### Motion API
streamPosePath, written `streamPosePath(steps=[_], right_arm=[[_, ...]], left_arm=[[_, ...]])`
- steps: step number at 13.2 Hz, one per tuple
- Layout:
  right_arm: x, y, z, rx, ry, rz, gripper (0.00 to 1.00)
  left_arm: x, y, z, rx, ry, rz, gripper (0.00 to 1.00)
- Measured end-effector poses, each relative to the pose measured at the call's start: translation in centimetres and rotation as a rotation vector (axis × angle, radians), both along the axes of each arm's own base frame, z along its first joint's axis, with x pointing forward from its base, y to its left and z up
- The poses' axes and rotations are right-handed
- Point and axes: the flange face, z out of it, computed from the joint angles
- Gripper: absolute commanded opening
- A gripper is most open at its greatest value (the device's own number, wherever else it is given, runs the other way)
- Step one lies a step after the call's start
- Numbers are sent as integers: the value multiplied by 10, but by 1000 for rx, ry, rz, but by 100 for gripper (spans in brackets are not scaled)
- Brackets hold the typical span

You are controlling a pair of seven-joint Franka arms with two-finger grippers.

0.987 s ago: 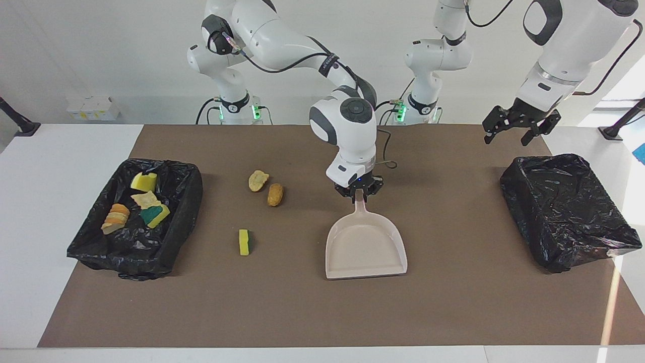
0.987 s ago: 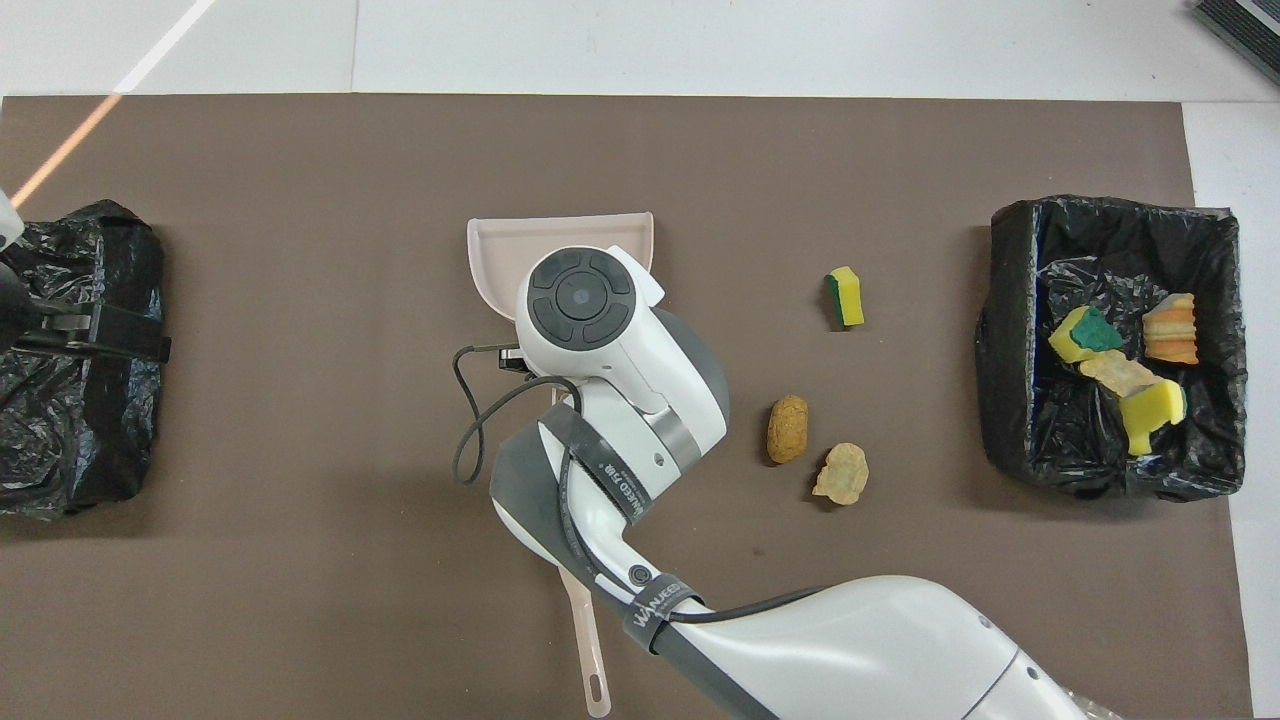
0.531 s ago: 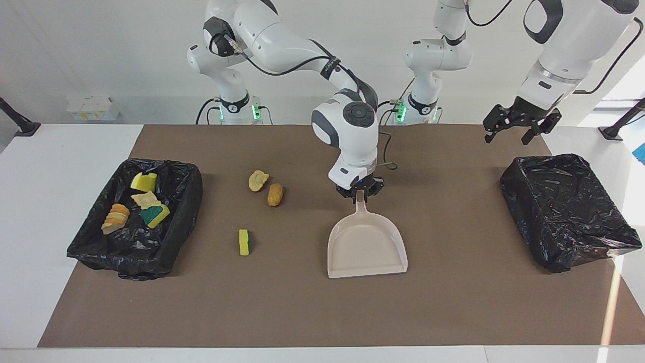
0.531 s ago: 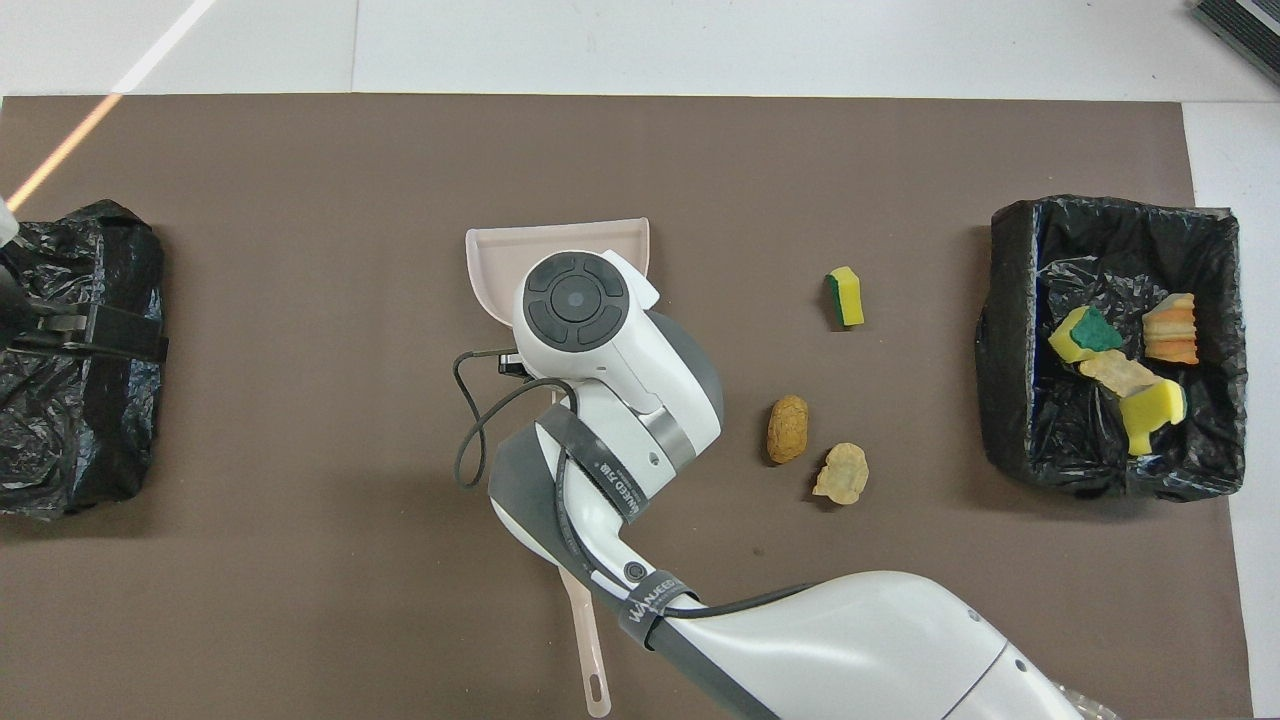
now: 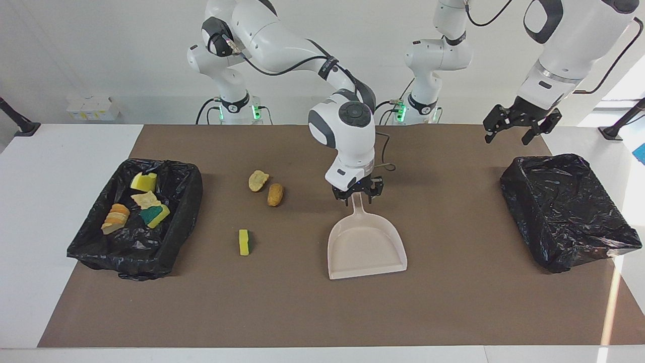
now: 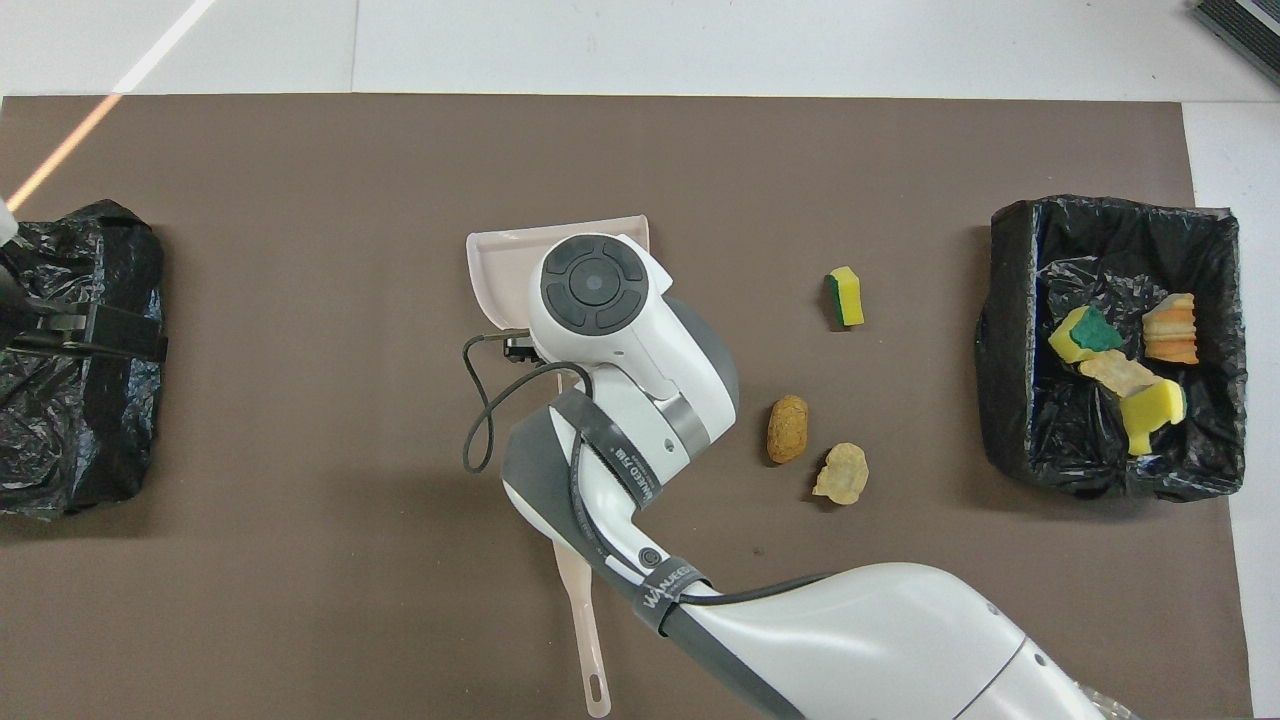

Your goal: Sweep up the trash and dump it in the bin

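The desk [image 5: 453, 302] carries a filled bin [image 5: 186, 201] at the right arm's end. The dustpan [image 5: 367, 247] lies flat, handle toward the robots, under the right hand [image 5: 357, 195], whose fingers stand parted around it. Three trash pieces [image 5: 274, 194] lie between dustpan and bin. The left hand [image 5: 519, 127] waits, wide.

White arms [image 5: 282, 38] — grey joints, black cables

Trash [image 5: 274, 194] split between mat and bin [image 5: 95, 237]
Three pieces lay loose on the brown mat; four sat in the black-lined bin at the right arm's end
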Motion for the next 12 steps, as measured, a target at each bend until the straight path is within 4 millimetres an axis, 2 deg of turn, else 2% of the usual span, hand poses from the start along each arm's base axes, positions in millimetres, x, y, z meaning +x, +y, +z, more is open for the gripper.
streamPosePath(steps=[2,5,7,8,10,12], right_arm=[[12,-16,16,13,-24,-28,100],[26,-54,80,42,-92,-67,100],[12,-65,128,42,-113,-61,100],[1,-69,144,29,-102,-55,100],[-13,-86,163,-1,-79,-65,100],[-10,-121,175,-17,-79,-87,100]], left_arm=[[0,0,0,0,0,0,100],[0,0,0,0,0,0,100],[0,0,0,0,0,0,100],[0,0,0,0,0,-1,100],[0,0,0,0,-1,-1,100],[2,-4,-2,0,-4,-7,100]])
